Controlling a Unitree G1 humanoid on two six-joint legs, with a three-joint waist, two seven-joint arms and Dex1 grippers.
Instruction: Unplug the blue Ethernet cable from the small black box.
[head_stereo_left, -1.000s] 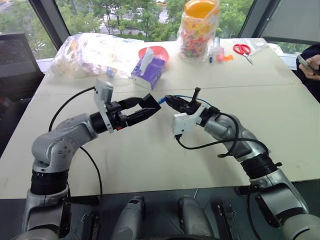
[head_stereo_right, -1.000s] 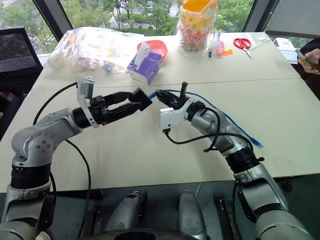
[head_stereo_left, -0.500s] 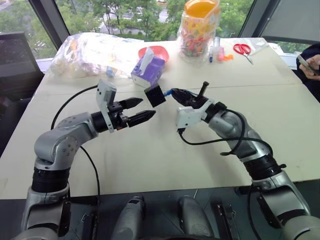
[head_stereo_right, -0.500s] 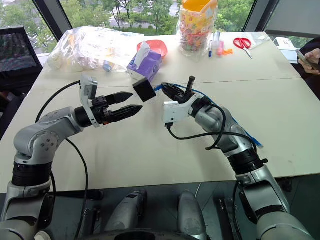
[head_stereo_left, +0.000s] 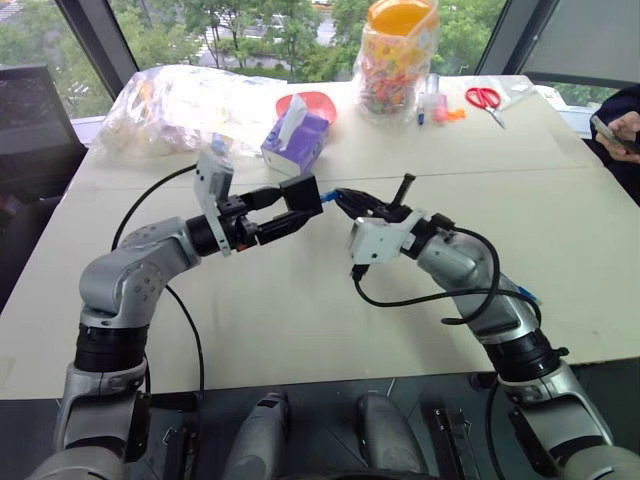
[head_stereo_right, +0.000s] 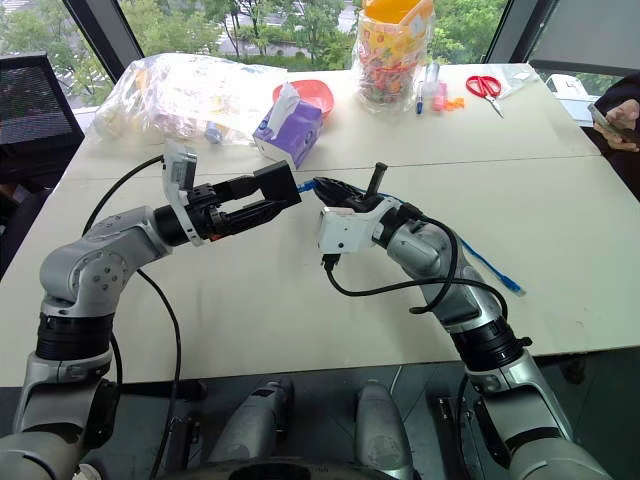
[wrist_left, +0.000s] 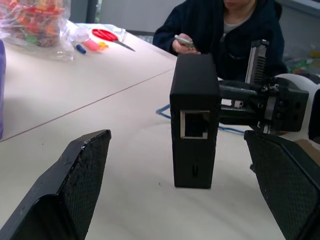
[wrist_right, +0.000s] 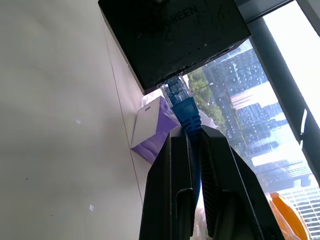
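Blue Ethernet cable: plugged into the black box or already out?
Plugged in: the blue Ethernet cable has its clear plug seated in the small black box.

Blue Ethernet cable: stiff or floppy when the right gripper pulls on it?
Likely floppy: the blue Ethernet cable trails loosely over the table behind the right arm, so the slack would probably drag along. Probably stiffer at the plug boot, which stands straight between the right gripper and the small black box. It looks thin and probably light.
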